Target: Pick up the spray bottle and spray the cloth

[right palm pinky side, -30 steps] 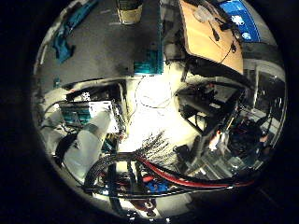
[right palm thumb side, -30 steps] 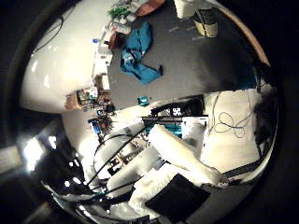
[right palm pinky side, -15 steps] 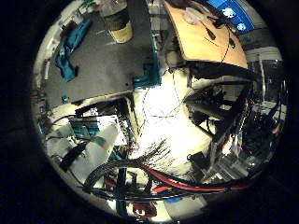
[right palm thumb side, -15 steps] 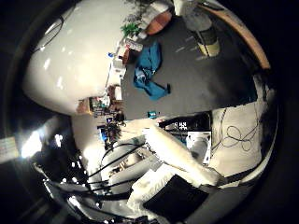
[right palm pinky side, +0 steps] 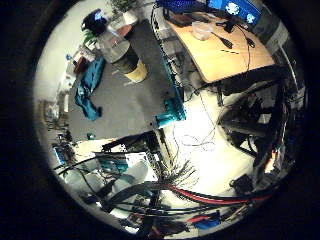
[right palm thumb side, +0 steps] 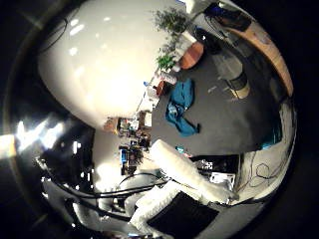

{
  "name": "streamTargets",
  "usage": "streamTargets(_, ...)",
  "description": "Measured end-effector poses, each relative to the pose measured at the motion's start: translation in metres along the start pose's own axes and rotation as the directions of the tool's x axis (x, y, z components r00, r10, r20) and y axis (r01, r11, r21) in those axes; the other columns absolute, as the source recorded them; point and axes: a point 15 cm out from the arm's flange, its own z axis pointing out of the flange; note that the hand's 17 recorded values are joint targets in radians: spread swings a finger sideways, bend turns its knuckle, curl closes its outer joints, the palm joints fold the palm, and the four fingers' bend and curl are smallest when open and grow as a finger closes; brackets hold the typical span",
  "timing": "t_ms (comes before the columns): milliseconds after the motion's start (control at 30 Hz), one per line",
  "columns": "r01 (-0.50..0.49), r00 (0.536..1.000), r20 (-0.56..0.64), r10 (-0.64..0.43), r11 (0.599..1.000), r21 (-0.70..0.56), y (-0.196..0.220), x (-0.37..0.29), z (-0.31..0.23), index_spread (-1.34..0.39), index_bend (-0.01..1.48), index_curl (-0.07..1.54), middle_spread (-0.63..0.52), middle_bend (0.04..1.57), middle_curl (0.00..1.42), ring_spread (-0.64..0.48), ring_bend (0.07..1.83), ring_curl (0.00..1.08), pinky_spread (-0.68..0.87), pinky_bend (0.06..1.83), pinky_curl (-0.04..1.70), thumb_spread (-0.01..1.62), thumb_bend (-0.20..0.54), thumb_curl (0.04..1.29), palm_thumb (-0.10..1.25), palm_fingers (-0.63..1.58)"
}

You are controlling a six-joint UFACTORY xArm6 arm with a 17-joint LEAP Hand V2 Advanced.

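Note:
The spray bottle is clear with yellowish liquid in its lower part. It stands upright on the dark grey table. The blue cloth lies crumpled on the same table, a short way from the bottle. The right thumb side palm view also shows the cloth and the bottle on the table. Both look small, so my hand is well away from them. The white arm crosses that view.
A wooden desk with monitors stands beside the table. A teal clamp sits at the table's edge. A brown bowl and a plant are beyond the cloth. Cluttered equipment lies on the floor.
Both views have swung, so the camera has moved and more of the table now shows. The bottle and the cloth keep their places on the table.

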Motion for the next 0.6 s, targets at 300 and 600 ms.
streamTargets(300,-0.013,0.989,0.151,-0.010,0.989,0.149,-0.037,0.009,-0.004,-0.32,0.16,0.27,0.04,0.21,0.35,0.15,0.27,0.25,0.39,0.32,0.31,1.17,-0.015,0.25,0.48,0.26)
streamTargets(600,-0.064,0.982,0.190,0.021,0.973,0.222,-0.056,0.043,0.002,-0.29,0.16,0.27,0.05,0.21,0.35,0.16,0.27,0.25,0.39,0.35,0.31,1.17,-0.017,0.25,0.50,0.23)
